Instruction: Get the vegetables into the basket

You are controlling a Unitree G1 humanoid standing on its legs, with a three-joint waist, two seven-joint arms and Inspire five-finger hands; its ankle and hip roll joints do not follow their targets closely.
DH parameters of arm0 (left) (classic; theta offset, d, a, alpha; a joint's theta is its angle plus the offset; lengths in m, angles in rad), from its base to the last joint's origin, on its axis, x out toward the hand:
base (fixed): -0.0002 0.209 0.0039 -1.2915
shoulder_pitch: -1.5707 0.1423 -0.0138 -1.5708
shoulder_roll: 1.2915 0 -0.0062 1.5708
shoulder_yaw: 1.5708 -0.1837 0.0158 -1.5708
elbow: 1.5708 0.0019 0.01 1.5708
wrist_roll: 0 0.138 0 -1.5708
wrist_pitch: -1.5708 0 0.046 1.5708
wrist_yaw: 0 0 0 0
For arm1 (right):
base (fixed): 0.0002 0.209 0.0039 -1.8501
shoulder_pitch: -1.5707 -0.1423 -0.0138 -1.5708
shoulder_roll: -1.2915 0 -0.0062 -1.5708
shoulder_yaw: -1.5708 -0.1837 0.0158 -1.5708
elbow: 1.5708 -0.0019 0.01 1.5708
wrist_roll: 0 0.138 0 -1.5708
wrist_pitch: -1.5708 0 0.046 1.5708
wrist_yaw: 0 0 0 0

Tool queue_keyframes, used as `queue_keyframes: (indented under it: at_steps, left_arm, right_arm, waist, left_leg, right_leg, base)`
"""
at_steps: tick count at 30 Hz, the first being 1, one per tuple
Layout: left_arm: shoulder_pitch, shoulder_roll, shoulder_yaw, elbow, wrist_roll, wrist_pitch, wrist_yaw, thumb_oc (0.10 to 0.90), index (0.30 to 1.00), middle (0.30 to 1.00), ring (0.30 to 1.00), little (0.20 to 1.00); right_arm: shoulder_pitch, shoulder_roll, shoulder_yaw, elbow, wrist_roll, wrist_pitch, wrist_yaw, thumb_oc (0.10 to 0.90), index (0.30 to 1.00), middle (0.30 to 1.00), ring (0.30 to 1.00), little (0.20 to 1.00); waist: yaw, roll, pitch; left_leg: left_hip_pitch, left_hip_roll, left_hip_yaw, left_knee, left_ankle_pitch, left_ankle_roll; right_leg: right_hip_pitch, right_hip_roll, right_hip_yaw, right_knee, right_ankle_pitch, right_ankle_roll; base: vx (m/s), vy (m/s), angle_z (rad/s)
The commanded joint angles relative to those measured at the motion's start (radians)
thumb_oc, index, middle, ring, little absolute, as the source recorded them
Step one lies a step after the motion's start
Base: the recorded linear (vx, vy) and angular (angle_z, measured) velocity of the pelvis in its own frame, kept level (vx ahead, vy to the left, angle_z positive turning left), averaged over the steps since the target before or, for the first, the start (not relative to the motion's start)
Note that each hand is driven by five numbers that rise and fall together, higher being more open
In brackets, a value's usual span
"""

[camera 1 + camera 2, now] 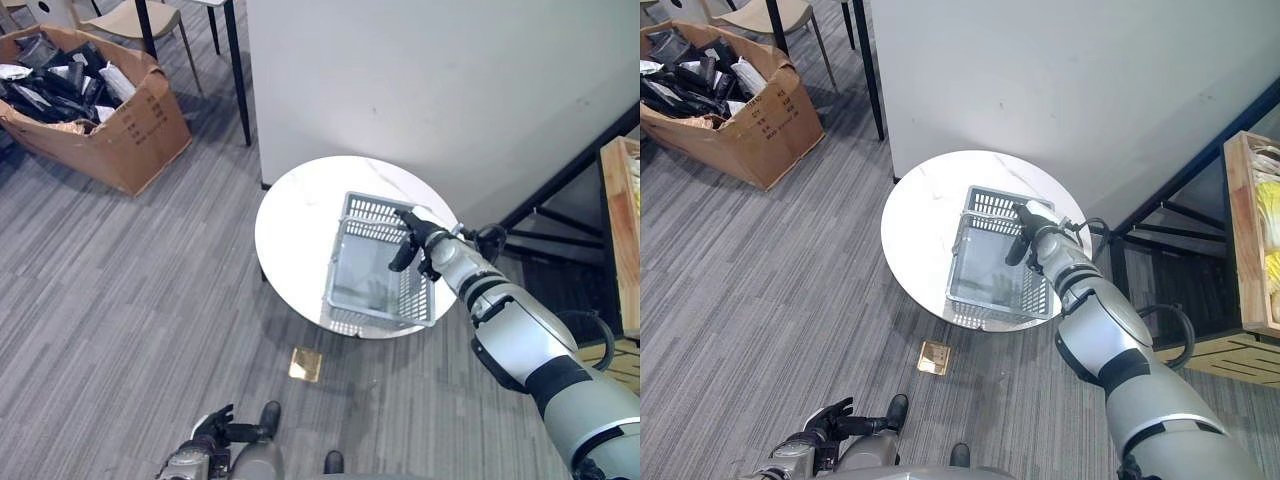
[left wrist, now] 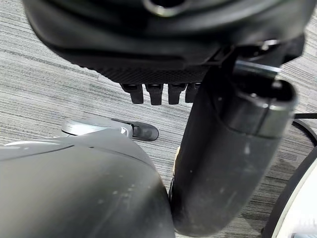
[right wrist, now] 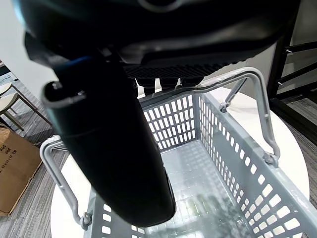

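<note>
A grey plastic basket [image 1: 340,250] stands empty on a round white table [image 1: 295,230], both of its handles [image 3: 261,106] raised. My right hand [image 1: 418,238] hovers over the basket's right rim, fingers straight and thumb [image 3: 109,148] hanging down into the opening. It holds nothing. One handle passes just past the fingertips in the right wrist view. My left hand [image 1: 212,430] hangs at about table height, open and empty. Pale yellow produce [image 1: 1265,205] lies in a wooden shelf [image 1: 1240,230] at the far right.
A cardboard box [image 1: 130,130] full of dark packets sits on the carpet at the upper left, near chair and table legs [image 1: 240,80]. A white partition [image 1: 420,80] rises behind the table. A black rack [image 1: 560,220] stands to the right. A brass floor plate [image 1: 305,364] lies before the table.
</note>
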Motion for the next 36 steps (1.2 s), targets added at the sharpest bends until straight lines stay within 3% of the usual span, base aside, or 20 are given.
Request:
queue_keyframes:
  at_steps: [1,6,13,21,22,28,34,36]
  left_arm:
    - [0.025,-0.028,-0.075,0.062,0.026,0.017,0.007,0.9,1.0,1.0,1.0,1.0]
    - [0.033,-0.028,-0.075,0.068,0.052,0.023,-0.008,0.9,1.0,1.0,1.0,1.0]
    - [0.037,-0.026,-0.052,0.076,0.064,0.03,-0.015,0.9,1.0,1.0,1.0,1.0]
    - [0.051,-0.028,0.003,0.086,0.077,0.037,-0.018,0.9,1.0,1.0,1.0,1.0]
    - [0.064,-0.029,0.029,0.081,0.084,0.042,-0.023,0.9,1.0,1.0,1.0,1.0]
    - [0.066,-0.027,0.073,0.076,0.111,0.045,-0.025,0.9,1.0,1.0,1.0,1.0]
    - [0.064,-0.03,0.075,0.076,0.17,0.045,-0.033,0.9,1.0,1.0,1.0,1.0]
    - [0.06,-0.035,0.071,0.066,0.188,0.045,-0.039,0.9,1.0,1.0,1.0,1.0]
  right_arm:
    - [-0.082,-0.026,0.031,0.004,-0.031,-0.017,0.025,0.4,0.3,0.3,0.3,0.3]
    - [-0.055,-0.019,0.071,-0.018,-0.06,-0.024,0.068,0.4,0.3,0.3,0.3,0.3]
    - [0.055,-0.006,0.008,-0.077,0.026,-0.027,0.079,0.4,0.3,0.3,0.3,0.3]
    - [0.246,-0.064,-0.084,-0.375,0.151,-0.038,0.075,0.4,0.3,0.3,0.3,0.3]
    - [0.298,-0.121,-0.075,-0.543,0.109,-0.044,0.102,0.4,0.3,0.3,0.3,0.3]
    - [0.516,-0.265,-0.244,-0.832,0.164,-0.066,0.091,0.4,0.3,0.3,0.3,0.3]
    - [0.671,-0.347,-0.353,-0.958,0.171,-0.074,0.108,0.4,0.3,0.3,0.3,0.3]
    - [0.751,-0.382,-0.399,-0.993,0.167,-0.072,0.126,0.4,0.3,0.3,0.3,0.3]
  waist:
    - [0.02,-0.003,0.009]
    - [0.018,-0.005,0.006]
    - [0.01,-0.01,0.001]
    - [-0.034,-0.011,-0.012]
    - [-0.057,-0.008,-0.02]
    - [-0.104,0.014,-0.05]
    - [-0.133,0.035,-0.08]
    - [-0.159,0.044,-0.092]
  left_leg:
    - [0.057,-0.007,-0.043,0.002,-0.091,-0.044]
    - [0.063,-0.007,-0.044,0.002,-0.093,-0.047]
    - [0.078,-0.009,-0.032,0.002,-0.099,-0.044]
    - [0.099,-0.005,0.002,0.002,-0.107,-0.04]
    - [0.112,-0.001,0.018,0.002,-0.112,-0.04]
    - [0.137,-0.003,0.037,0.002,-0.112,-0.036]
    - [0.163,-0.006,0.052,0.002,-0.12,-0.033]
    - [0.179,-0.007,0.069,0.002,-0.126,-0.03]
  right_leg:
    - [-0.103,-0.055,0.02,-0.011,0.131,0.061]
    - [-0.093,-0.058,0.013,-0.011,0.127,0.061]
    - [-0.087,-0.06,0.017,-0.011,0.13,0.062]
    - [-0.084,-0.059,0.038,-0.011,0.135,0.063]
    - [-0.082,-0.058,0.048,-0.01,0.134,0.066]
    - [-0.069,-0.063,0.06,-0.003,0.136,0.068]
    - [-0.053,-0.065,0.07,0.005,0.13,0.072]
    - [-0.053,-0.064,0.082,0.01,0.131,0.074]
  base:
    - [0.0,0.0,0.0]
    - [0.0,0.009,0.04]
    - [-0.02,0.017,0.01]
    - [-0.02,0.022,-0.1]
    - [0.01,0.029,-0.08]
    - [0.0,0.019,-0.2]
    - [0.0,0.01,-0.1]
    - [0.01,0.035,-0.21]
